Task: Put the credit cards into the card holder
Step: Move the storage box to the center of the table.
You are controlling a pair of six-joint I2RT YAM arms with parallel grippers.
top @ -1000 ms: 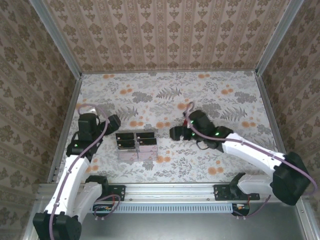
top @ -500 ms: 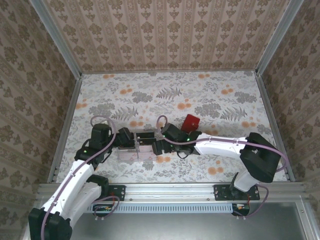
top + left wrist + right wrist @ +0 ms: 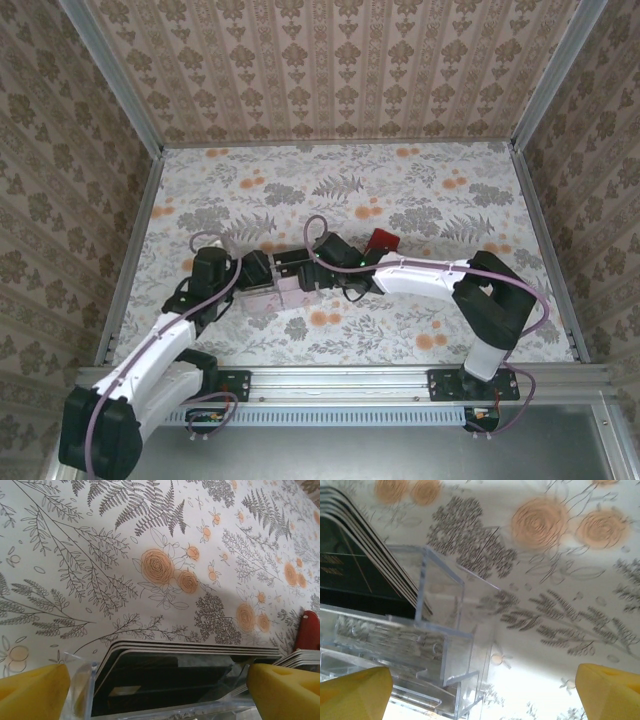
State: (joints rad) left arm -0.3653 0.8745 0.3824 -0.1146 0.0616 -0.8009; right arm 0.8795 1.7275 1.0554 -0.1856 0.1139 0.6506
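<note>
Since the earlier frames, both arms have been swung inward from the sides of the table until they meet at the card stacks. The red wallet, covered by the right arm a second ago, has been left exposed.

On the left, the left gripper [image 3: 262,271] is lowered to the near-left stack with its jaws spread wide and nothing held. In its wrist view the yellow fingertips [image 3: 31,690] are seen on either side of the credit cards [image 3: 185,672], which suggests the jaws are being lined up to pinch a card by its edges. The cards [image 3: 290,297] are stored on edge in a clear acrylic stand [image 3: 440,630], probably so that single cards can be gripped and not scraped off the floral tablecloth [image 3: 400,190].

From the other side, the right gripper [image 3: 312,275] is also released and empty. Its fingertips [image 3: 350,692] are held wide, with the corner of the stand and a fanned stack [image 3: 355,575] to their left. Perhaps the stand is meant to be steadied from here, but contact cannot be judged from above.

Furthest right, the card holder [image 3: 381,241] lies just behind the right arm, near the cards but apart from them. Its red edge [image 3: 308,630] is also caught in the left wrist view. No card has yet been placed in it.
</note>
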